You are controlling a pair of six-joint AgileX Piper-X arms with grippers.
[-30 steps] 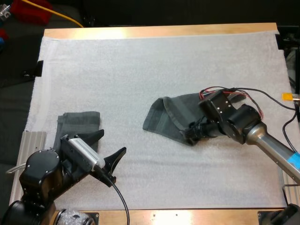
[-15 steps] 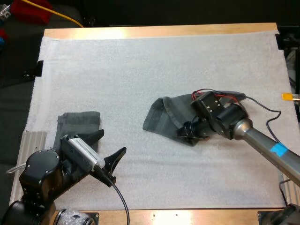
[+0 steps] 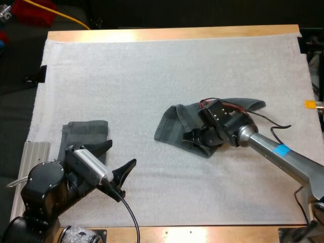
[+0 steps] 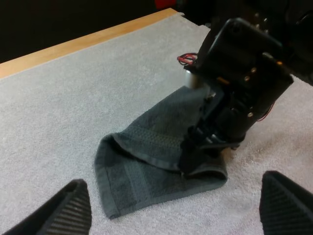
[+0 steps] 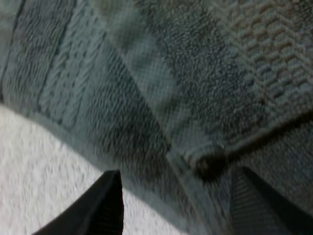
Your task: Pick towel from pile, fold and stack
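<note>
Folded dark grey-green towel (image 3: 85, 132) lay near the left edge of the white towelling cloth (image 3: 152, 76). Left gripper (image 3: 118, 155) was just beside it, fingers spread wide, holding nothing. Crumpled dark grey-green towel (image 3: 174, 126) sat right of centre. Right gripper (image 3: 190, 137) was at its near hem, fingers apart either side of the hem, not yet clamped. Step in hand was prob. the grab. To do it well: sink both tips past the hem fold, pinch near a corner, close fully before any lift, else cloth slips. Poses: left arm sat raised at near-left corner, pointing twd centre. Right arm stretched in low from the right, wrist pitched down onto the cloth.
</note>
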